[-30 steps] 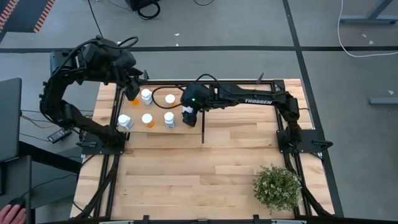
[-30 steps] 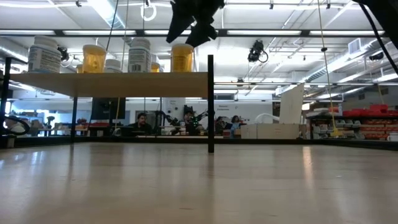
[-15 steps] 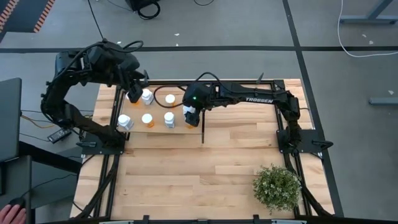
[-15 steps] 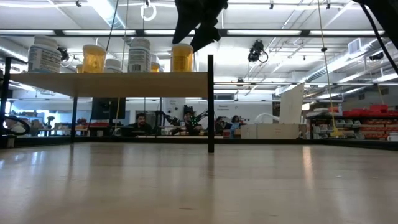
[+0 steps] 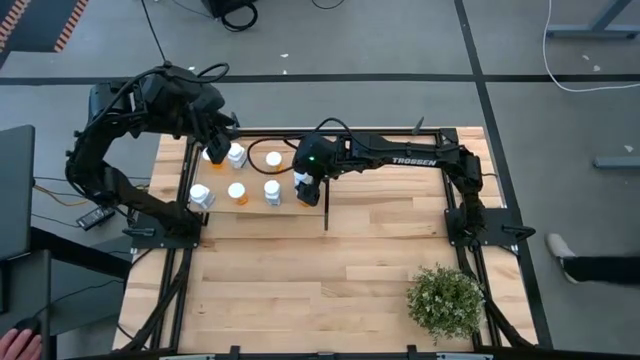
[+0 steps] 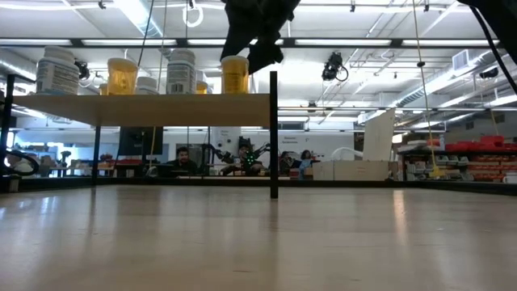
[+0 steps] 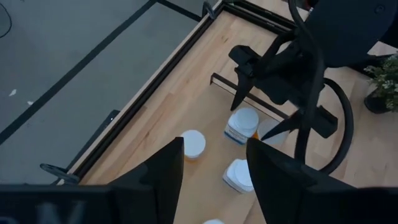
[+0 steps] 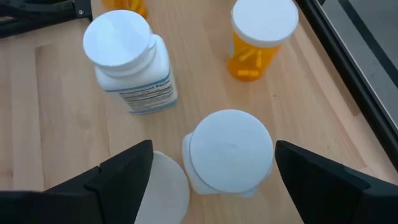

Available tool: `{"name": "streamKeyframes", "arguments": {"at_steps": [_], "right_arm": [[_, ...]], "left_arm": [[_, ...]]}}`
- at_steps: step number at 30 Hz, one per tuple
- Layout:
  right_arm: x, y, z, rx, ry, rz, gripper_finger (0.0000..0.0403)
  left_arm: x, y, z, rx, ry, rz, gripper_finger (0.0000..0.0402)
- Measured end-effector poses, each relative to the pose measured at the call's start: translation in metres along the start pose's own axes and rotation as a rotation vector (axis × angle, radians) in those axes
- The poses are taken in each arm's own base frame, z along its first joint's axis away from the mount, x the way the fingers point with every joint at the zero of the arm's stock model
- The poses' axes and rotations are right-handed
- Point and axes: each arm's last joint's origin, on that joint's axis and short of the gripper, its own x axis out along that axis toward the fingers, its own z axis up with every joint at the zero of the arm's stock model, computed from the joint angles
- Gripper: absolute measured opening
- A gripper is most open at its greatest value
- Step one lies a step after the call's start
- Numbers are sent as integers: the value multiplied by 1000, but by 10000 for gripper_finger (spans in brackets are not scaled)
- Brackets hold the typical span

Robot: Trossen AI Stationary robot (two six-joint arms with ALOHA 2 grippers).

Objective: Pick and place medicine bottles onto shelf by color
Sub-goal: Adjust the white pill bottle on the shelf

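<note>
Several medicine bottles with white caps stand upright on the raised light-wood shelf (image 5: 255,175). Some are orange (image 6: 122,75), some white (image 6: 56,71). My right gripper (image 5: 305,187) hangs open over the shelf's right end, close to the black divider (image 6: 274,133). Its fingers stand on either side of a white-capped bottle (image 8: 230,152) without touching it; in the low view this is the white bottle behind the orange one. My left gripper (image 5: 213,150) hovers open above the shelf's far left corner with nothing between its fingers (image 7: 165,171). Bottles (image 7: 242,126) stand farther off below it.
A bushy green potted plant (image 5: 445,300) stands at the table's near right corner. The plank tabletop in front of the shelf is bare wood. A white bottle (image 8: 130,62) and an orange one (image 8: 261,37) stand just beyond my right gripper. People sit in the room behind.
My right gripper has come down slightly over the white bottle behind the orange one at the shelf's right end, and its fingers now reach the cap's level in the low view. The bottles have not moved.
</note>
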Motion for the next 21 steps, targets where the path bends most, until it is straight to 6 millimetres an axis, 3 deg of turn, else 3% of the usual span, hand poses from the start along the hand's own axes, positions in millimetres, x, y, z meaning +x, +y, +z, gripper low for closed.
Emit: {"name": "streamKeyframes", "arguments": {"at_steps": [11, 21], "right_arm": [[0, 0, 0, -1, -3, 0, 316], [1, 0, 1, 5, -19, -11, 314]], "left_arm": [[0, -4, -1, -15, 1, -15, 174], [-1, -7, -1, -14, 3, -29, 172]]}}
